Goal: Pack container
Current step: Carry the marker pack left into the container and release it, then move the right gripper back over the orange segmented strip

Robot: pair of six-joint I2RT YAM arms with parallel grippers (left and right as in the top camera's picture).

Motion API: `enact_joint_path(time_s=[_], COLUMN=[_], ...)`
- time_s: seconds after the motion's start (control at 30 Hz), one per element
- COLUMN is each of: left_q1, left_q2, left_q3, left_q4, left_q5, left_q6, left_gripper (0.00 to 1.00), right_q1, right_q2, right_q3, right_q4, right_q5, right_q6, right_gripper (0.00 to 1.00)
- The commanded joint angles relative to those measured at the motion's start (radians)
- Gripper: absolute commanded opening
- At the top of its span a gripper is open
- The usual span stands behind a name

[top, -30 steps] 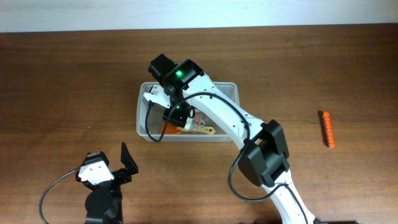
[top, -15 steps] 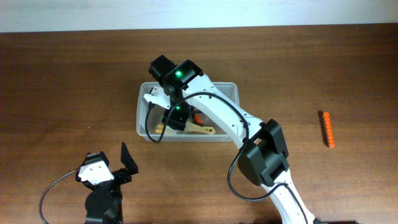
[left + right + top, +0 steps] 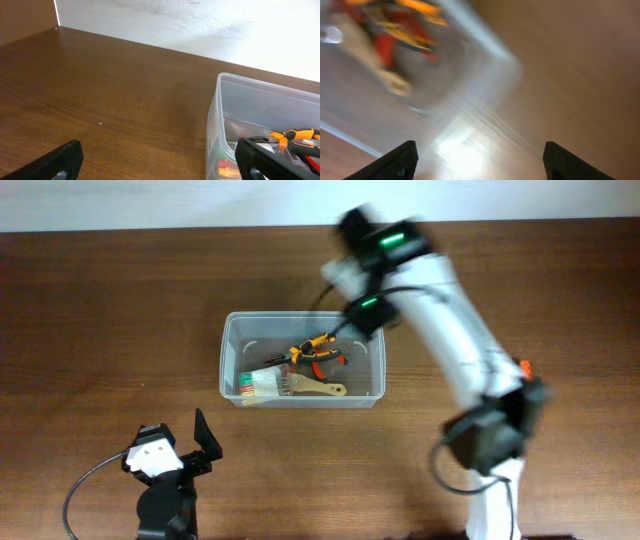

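Observation:
The container, a clear rectangular tub, stands mid-table. It holds orange-and-black pliers, a red-handled tool and a wooden-handled brush. My right gripper is blurred with motion over the tub's far right corner. In the right wrist view it is open and empty, with the blurred tub and tools at upper left. My left gripper rests open near the front edge, left of the tub. The left wrist view shows its fingers wide apart and the tub at right.
An orange stick lies on the table at the right, mostly hidden by the right arm. The brown wooden table meets a white wall at the back.
My right gripper has come up out of the tub and swung fast to the right. The tools inside are uncovered. The left arm has not moved.

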Motion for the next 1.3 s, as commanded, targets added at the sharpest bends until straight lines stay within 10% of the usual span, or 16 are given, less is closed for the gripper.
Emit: enact_joint_path(time_s=[0.0, 0.5, 1.27], left_q1=[-0.003, -0.003, -0.003], left_q2=[-0.005, -0.005, -0.005], left_q3=[-0.003, -0.003, -0.003], left_q4=[-0.002, -0.002, -0.002], left_q5=[-0.003, -0.003, -0.003], left_q6=[0.009, 0.009, 0.009], left_gripper=[0.99, 0.99, 0.99], right_q1=[-0.153, -0.708, -0.775], right_q2=[-0.100, -0.105, -0.105], right_q3=[0.027, -0.132, -0.832], right_q4=[-0.053, -0.038, 0.478], right_q5=[0.069, -0.025, 0.005], right_q6=[0.048, 0.119, 0.067], right_gripper=[0.82, 0.78, 0.59])
